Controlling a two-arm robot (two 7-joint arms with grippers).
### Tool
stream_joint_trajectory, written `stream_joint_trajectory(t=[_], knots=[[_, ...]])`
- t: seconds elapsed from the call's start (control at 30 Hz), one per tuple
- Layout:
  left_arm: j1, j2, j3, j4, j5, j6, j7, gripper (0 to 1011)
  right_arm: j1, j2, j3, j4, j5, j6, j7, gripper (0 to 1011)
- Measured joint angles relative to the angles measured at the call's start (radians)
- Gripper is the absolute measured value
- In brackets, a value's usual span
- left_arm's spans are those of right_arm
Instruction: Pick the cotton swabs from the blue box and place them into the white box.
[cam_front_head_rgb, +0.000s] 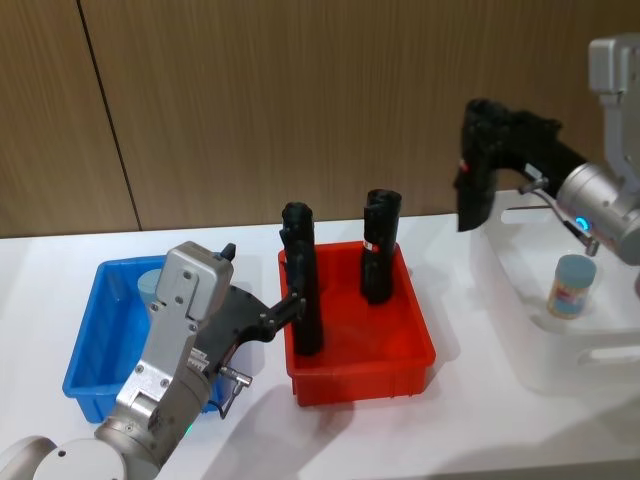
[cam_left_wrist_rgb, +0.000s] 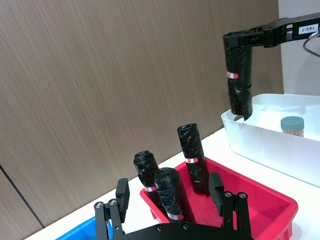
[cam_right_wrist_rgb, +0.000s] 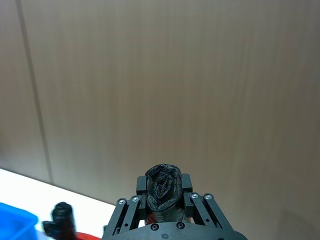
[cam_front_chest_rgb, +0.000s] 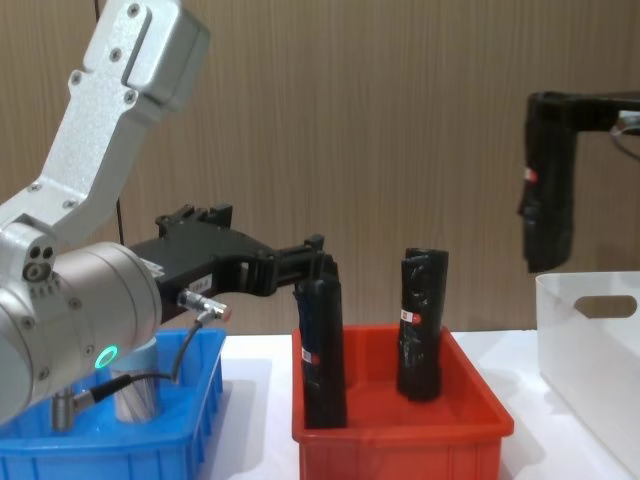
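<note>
Right gripper (cam_front_head_rgb: 485, 116) pinches a black cylinder (cam_front_chest_rgb: 548, 200) above the white box's (cam_front_head_rgb: 500, 265) left rim; left gripper (cam_front_head_rgb: 292, 305), fingers spread, flanks a cylinder in the red bin (cam_front_head_rgb: 400, 365); one swab jar (cam_front_head_rgb: 572, 285) stands in the white box, another (cam_front_chest_rgb: 135, 395) in the blue box (cam_front_head_rgb: 85, 385)

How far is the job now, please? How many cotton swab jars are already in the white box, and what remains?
Done: one cotton swab jar stands in the white box.
In hand: the right gripper holds a black wrapped cylinder over that box, not a jar. The left gripper is open beside a black cylinder in the red bin.
Left: another swab jar sits in the blue box.
</note>
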Motion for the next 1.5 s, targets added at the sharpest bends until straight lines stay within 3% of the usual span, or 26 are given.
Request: stream_joint_trajectory(t=[0.23, 0.57, 1.5], knots=[[0.0, 0.0, 0.0, 0.0, 0.0, 0.0, 0.0, 1004, -0.018, 0.018, 0.016, -0.031, -0.035, 0.036, -0.079, 383], [0.0, 0.0, 0.0, 0.0, 0.0, 0.0, 0.0, 1004, -0.028, 0.041, 0.043, -0.017, -0.069, 0.067, -0.147, 383], [0.0, 0.0, 0.0, 0.0, 0.0, 0.0, 0.0, 1004, -0.044, 0.061, 0.072, 0.025, -0.051, 0.101, -0.169, 383]])
